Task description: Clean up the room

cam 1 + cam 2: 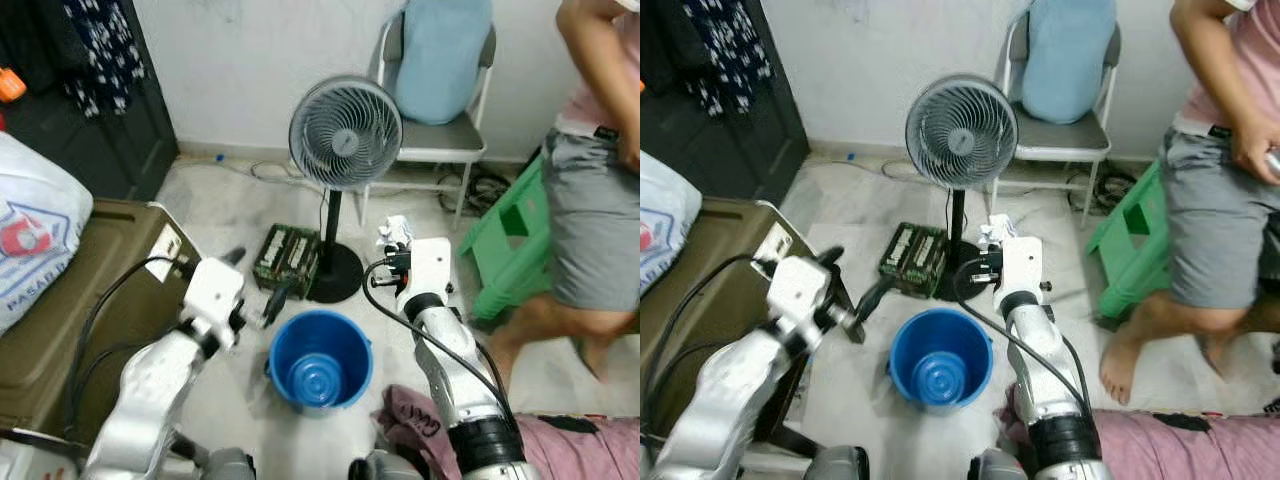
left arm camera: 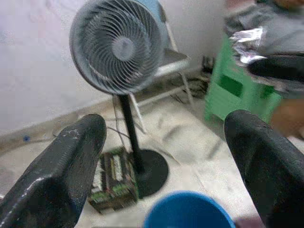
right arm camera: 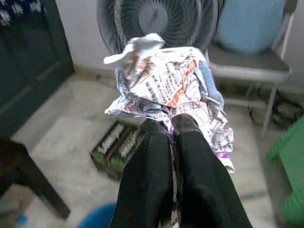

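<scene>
A blue bucket (image 1: 320,358) stands empty on the floor between my two arms. My right gripper (image 3: 167,124) is shut on a crumpled printed paper (image 3: 166,80). It holds the paper (image 1: 396,232) up beyond the bucket's far right rim, near the fan's base. My left gripper (image 1: 257,278) hovers open just left of the bucket, higher than its rim, and nothing is between its fingers (image 2: 66,171).
A standing fan (image 1: 345,135) and a green-black box (image 1: 286,258) sit just beyond the bucket. A chair with a blue cushion (image 1: 440,60) is at the wall. A green stool (image 1: 510,235) and a person (image 1: 590,180) are on the right. A brown trunk (image 1: 70,300) is at left, pink cloth (image 1: 560,445) by my feet.
</scene>
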`<state>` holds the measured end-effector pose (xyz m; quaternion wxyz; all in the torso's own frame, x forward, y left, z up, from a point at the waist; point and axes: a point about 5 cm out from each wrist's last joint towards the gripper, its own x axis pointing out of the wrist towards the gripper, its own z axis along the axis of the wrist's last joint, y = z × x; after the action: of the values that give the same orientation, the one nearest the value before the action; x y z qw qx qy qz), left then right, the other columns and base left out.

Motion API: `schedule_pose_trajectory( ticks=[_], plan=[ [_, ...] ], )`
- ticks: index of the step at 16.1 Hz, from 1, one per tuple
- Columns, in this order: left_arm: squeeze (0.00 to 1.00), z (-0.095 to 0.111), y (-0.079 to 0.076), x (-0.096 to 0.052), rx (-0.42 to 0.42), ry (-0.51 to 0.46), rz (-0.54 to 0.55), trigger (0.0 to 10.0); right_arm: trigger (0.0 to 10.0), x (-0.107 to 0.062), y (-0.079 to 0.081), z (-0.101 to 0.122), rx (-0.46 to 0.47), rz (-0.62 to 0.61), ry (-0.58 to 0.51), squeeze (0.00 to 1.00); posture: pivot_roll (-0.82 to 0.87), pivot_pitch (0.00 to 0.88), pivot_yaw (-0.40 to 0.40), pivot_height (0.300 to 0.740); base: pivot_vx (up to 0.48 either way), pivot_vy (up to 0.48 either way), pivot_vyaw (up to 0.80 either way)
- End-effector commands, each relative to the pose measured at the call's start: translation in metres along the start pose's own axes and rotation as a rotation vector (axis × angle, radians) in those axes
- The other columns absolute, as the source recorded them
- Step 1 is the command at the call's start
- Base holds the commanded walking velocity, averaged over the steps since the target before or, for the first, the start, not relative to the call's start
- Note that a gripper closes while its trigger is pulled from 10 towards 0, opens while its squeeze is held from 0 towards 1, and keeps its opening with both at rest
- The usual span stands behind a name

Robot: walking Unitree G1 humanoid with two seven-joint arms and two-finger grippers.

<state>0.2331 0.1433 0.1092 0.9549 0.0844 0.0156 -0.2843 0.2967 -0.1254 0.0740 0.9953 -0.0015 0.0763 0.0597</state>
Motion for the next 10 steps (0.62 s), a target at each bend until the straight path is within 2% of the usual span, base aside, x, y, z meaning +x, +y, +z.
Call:
schedule_pose_trajectory(
  ticks=[1, 2, 5, 6, 8, 10],
  plan=[
    [0.0, 0.003, 0.0, -0.009, 0.04, 0.009, -0.068, 10.0, 10.0, 0.001, -0.001, -0.009, 0.019, -0.023, 0.075, 0.0, 0.08, 0.13, -0.035, 0.74, 0.0, 0.0, 0.0],
    [0.0, 0.0, 0.0, -0.014, 0.046, 0.02, -0.101, 10.0, 10.0, 0.0, -0.001, -0.015, 0.058, -0.037, 0.113, 0.0, 0.08, 0.136, -0.037, 0.74, 0.0, 0.0, 0.0],
    [0.0, -0.006, 0.008, -0.021, 0.107, 0.067, -0.17, 10.0, 10.0, 0.002, -0.001, -0.022, -0.008, -0.03, 0.148, 0.0, 0.08, 0.154, -0.027, 0.74, 0.0, 0.0, 0.0],
    [0.0, -0.001, 0.009, -0.02, 0.137, 0.069, -0.198, 10.0, 10.0, 0.005, -0.007, -0.029, -0.014, -0.053, 0.189, 0.0, 0.11, 0.179, -0.011, 0.74, 0.0, 0.0, 0.0],
    [0.0, 0.002, 0.01, -0.022, 0.141, 0.073, -0.196, 10.0, 10.0, 0.007, -0.008, -0.034, -0.016, -0.055, 0.217, 0.0, 0.12, 0.189, 0.0, 0.74, 0.0, 0.0, 0.0],
    [0.0, 0.004, 0.012, -0.028, 0.151, 0.084, -0.143, 10.0, 10.0, 0.012, -0.003, -0.041, -0.027, -0.047, 0.255, 0.0, 0.16, 0.217, 0.024, 0.74, 0.0, 0.0, 0.0]
  ],
)
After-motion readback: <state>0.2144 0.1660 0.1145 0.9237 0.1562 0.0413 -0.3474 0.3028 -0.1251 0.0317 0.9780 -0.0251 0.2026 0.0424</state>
